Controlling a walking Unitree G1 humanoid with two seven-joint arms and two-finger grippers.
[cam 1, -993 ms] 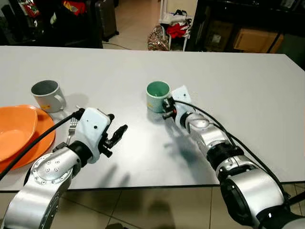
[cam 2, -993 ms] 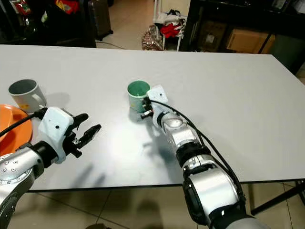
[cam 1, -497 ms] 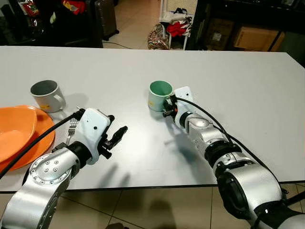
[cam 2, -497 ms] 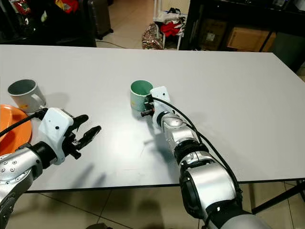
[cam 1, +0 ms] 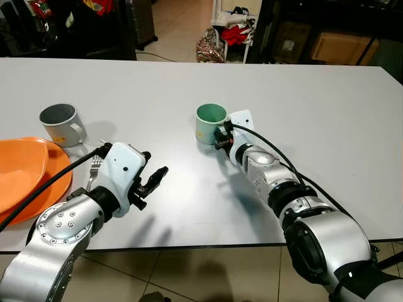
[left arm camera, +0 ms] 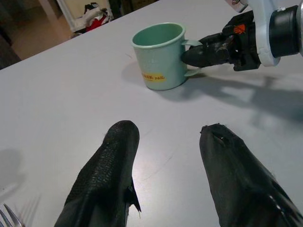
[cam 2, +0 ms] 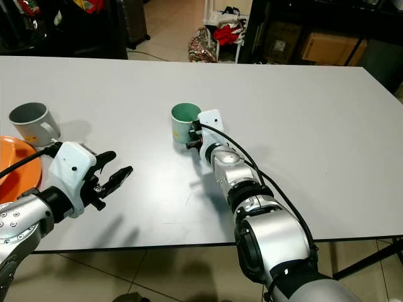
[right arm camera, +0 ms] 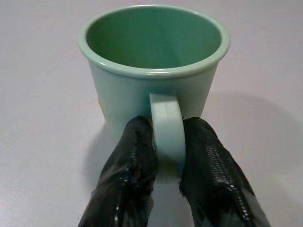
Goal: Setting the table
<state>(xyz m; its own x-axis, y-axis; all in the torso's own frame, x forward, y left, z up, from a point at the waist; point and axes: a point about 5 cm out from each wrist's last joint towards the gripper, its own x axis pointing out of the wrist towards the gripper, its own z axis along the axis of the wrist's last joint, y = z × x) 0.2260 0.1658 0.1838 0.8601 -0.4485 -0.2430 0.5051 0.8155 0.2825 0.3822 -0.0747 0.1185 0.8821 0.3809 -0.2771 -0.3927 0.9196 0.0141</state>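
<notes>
The right gripper point(right arm camera: 168, 156) pinches the handle of the green mug point(cam 1: 210, 123) standing on the bench point(cam 1: 327, 119), while the left gripper point(left arm camera: 170, 179) hovers open nearby.

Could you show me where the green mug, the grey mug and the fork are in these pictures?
green mug point(right arm camera: 154, 75), right wrist view, on its front wall just above the handle.
grey mug point(cam 1: 60, 124), left eye view, on its outer side wall.
fork point(cam 1: 96, 166), left eye view, on the tines beside the orange plate point(cam 1: 50, 182).
</notes>
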